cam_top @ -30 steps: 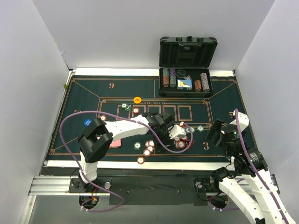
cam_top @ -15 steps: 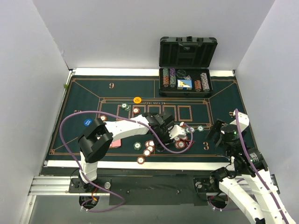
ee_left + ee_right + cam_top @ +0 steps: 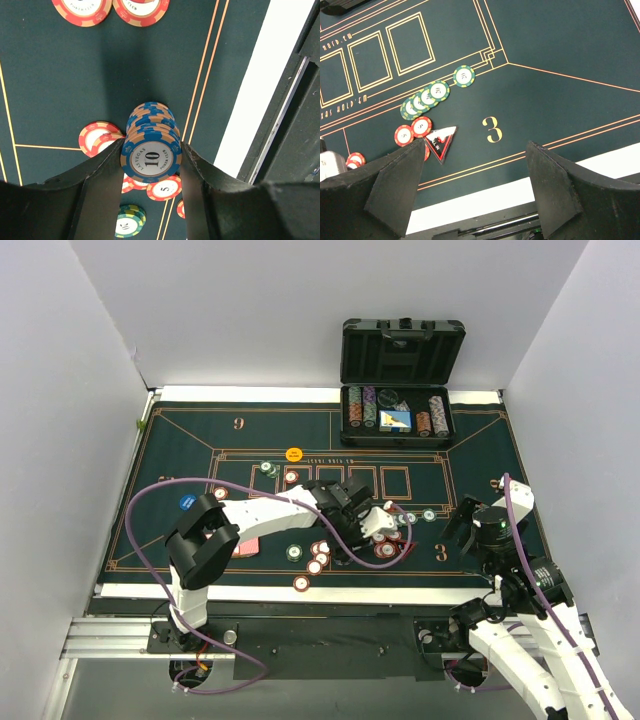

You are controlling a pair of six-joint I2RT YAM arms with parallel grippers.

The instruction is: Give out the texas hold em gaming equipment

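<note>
Seen from above, the left half of the green mat (image 3: 170,450) gives limited passage, broken by the left arm, a blue disc (image 3: 187,503), an orange disc (image 3: 293,454), a pink card and several chips. Lower centre is crowded: the left arm (image 3: 275,510) spans scattered chips (image 3: 318,558), and the left tool (image 3: 150,151) clamps a blue chip stack (image 3: 149,122) with red chips (image 3: 97,140) close beside. The open black case (image 3: 400,380) blocks the upper right. Felt around the "3" (image 3: 494,129) is free.

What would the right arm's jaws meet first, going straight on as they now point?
Probably bare green mat beside the orange 3, as far as depth shows; the triangular marker and green chips lie off to one side.
</note>
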